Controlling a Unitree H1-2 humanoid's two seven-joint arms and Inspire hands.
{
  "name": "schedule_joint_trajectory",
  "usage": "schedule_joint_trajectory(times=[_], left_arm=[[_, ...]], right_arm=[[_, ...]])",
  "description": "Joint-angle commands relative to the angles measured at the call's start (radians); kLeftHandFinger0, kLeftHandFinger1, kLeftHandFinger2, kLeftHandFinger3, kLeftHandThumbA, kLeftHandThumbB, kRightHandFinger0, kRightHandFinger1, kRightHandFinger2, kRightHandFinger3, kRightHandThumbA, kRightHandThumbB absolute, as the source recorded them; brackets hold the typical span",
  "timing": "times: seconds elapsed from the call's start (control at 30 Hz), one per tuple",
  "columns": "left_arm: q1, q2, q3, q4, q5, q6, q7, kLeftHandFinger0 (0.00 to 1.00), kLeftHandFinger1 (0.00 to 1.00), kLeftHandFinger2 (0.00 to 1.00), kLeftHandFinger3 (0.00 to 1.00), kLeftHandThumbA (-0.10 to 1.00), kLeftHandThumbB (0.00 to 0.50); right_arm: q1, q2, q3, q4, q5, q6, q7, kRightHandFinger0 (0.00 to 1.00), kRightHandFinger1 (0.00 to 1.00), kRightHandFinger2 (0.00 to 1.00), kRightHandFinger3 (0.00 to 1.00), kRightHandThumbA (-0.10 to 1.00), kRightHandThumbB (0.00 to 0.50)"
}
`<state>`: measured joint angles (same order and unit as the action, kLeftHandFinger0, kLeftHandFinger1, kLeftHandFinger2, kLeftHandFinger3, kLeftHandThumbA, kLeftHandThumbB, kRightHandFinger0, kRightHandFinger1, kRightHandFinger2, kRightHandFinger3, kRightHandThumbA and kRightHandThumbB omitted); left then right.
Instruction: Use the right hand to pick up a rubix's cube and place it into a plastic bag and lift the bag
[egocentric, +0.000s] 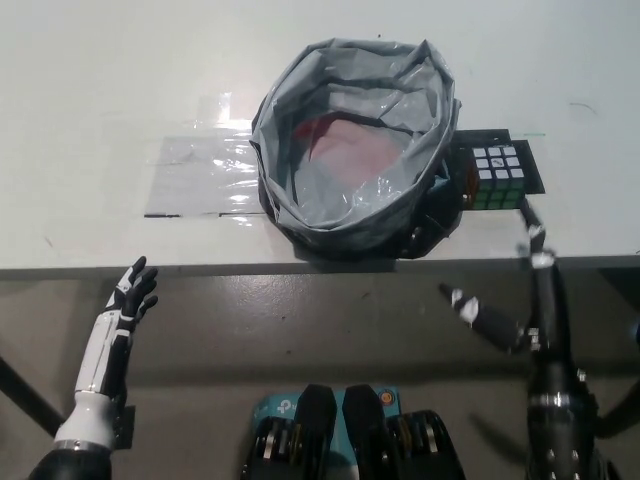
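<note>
Reaching with the right hand (520, 290), fingers spread wide, toward the rubix's cube (497, 177) near the table's (100, 120) front edge, touching the plastic bag (355, 150). Best approached from above, closing squarely without snagging the bag; left hand (128, 300) resting open below that edge

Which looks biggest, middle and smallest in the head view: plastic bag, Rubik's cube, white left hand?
1. Plastic bag, clearly largest.
2. White left hand.
3. Rubik's cube.
The hand looks clearly bigger than the cube; the hand seems nearer the camera.

grey plastic bag (355, 150), multicoloured rubix's cube (497, 177)
</note>
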<state>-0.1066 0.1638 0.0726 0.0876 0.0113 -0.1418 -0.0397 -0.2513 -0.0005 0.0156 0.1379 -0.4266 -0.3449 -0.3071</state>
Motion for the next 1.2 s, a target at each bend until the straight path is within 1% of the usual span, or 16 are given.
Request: schedule_joint_trajectory(times=[0.0,0.07,0.1,0.17,0.2,0.23,0.3,0.43,0.47,0.6,0.67,0.73,0.77,0.8,0.97,1.17], left_arm=[[-0.018,0.022,0.009,-0.023,-0.023,-0.067,-0.014,1.00,1.00,1.00,1.00,1.00,0.186],[-0.014,0.019,0.009,-0.028,-0.022,-0.065,-0.014,1.00,1.00,1.00,1.00,1.00,0.195],[-0.013,0.019,0.009,-0.028,-0.022,-0.067,-0.014,1.00,1.00,1.00,1.00,1.00,0.196],[-0.009,0.019,0.010,-0.031,-0.020,-0.064,-0.014,1.00,1.00,1.00,1.00,1.00,0.197],[-0.008,0.018,0.011,-0.032,-0.020,-0.063,-0.013,1.00,1.00,1.00,1.00,1.00,0.190],[-0.007,0.017,0.011,-0.031,-0.019,-0.063,-0.012,1.00,1.00,1.00,1.00,1.00,0.190],[-0.004,0.014,0.011,-0.035,-0.016,-0.062,-0.009,1.00,1.00,1.00,1.00,1.00,0.187],[-0.008,0.016,0.010,-0.029,-0.015,-0.073,-0.011,1.00,1.00,1.00,1.00,1.00,0.178],[-0.008,0.016,0.010,-0.027,-0.017,-0.076,-0.013,1.00,1.00,1.00,1.00,1.00,0.179],[-0.008,0.016,0.011,-0.027,-0.016,-0.074,-0.012,1.00,1.00,1.00,1.00,1.00,0.187],[-0.007,0.016,0.013,-0.025,-0.021,-0.079,-0.013,1.00,1.00,1.00,1.00,1.00,0.173],[-0.008,0.015,0.013,-0.023,-0.024,-0.080,-0.013,1.00,1.00,1.00,1.00,1.00,0.181],[-0.007,0.014,0.014,-0.025,-0.027,-0.077,-0.014,1.00,1.00,1.00,1.00,1.00,0.183],[-0.007,0.014,0.015,-0.026,-0.025,-0.075,-0.013,1.00,1.00,1.00,1.00,1.00,0.187],[-0.011,0.014,0.014,-0.024,-0.024,-0.076,-0.014,1.00,1.00,1.00,1.00,1.00,0.187],[-0.010,0.014,0.013,-0.029,-0.022,-0.070,-0.013,1.00,1.00,1.00,1.00,1.00,0.196]], right_arm=[[-0.131,0.010,-0.043,-0.061,-0.121,-0.082,-0.171,1.00,1.00,1.00,1.00,1.00,0.336],[-0.178,0.009,-0.063,-0.028,-0.087,-0.048,-0.167,1.00,1.00,1.00,1.00,1.00,0.347],[-0.195,0.007,-0.070,-0.013,-0.072,-0.028,-0.161,1.00,1.00,1.00,1.00,1.00,0.335],[-0.228,0.009,-0.082,0.012,-0.051,0.010,-0.149,1.00,1.00,1.00,1.00,1.00,0.343],[-0.250,0.011,-0.092,0.034,-0.040,0.029,-0.150,1.00,1.00,1.00,1.00,1.00,0.333],[-0.265,0.012,-0.098,0.049,-0.032,0.039,-0.151,1.00,1.00,1.00,1.00,1.00,0.340],[-0.304,0.008,-0.110,0.102,-0.012,0.037,-0.156,1.00,1.00,1.00,1.00,0.99,0.327],[-0.369,-0.002,-0.126,0.211,0.008,0.018,-0.177,1.00,1.00,1.00,1.00,0.97,0.346],[-0.392,-0.001,-0.134,0.258,0.027,0.013,-0.181,1.00,1.00,1.00,1.00,0.97,0.367],[-0.441,-0.006,-0.146,0.359,0.054,-0.012,-0.192,1.00,1.00,1.00,1.00,0.94,0.388],[-0.465,-0.004,-0.151,0.402,0.063,0.004,-0.196,1.00,1.00,1.00,1.00,0.93,0.406],[-0.482,-0.004,-0.155,0.443,0.079,0.016,-0.189,1.00,1.00,1.00,1.00,0.94,0.431],[-0.488,-0.003,-0.157,0.458,0.087,0.023,-0.185,1.00,1.00,1.00,1.00,0.92,0.416],[-0.491,-0.002,-0.156,0.464,0.087,0.035,-0.184,1.00,1.00,1.00,1.00,0.95,0.436],[-0.522,-0.009,-0.154,0.555,0.118,0.002,-0.182,1.00,1.00,1.00,1.00,0.89,0.399],[-0.542,-0.011,-0.151,0.624,0.126,0.022,-0.205,1.00,1.00,1.00,1.00,0.92,0.404]])
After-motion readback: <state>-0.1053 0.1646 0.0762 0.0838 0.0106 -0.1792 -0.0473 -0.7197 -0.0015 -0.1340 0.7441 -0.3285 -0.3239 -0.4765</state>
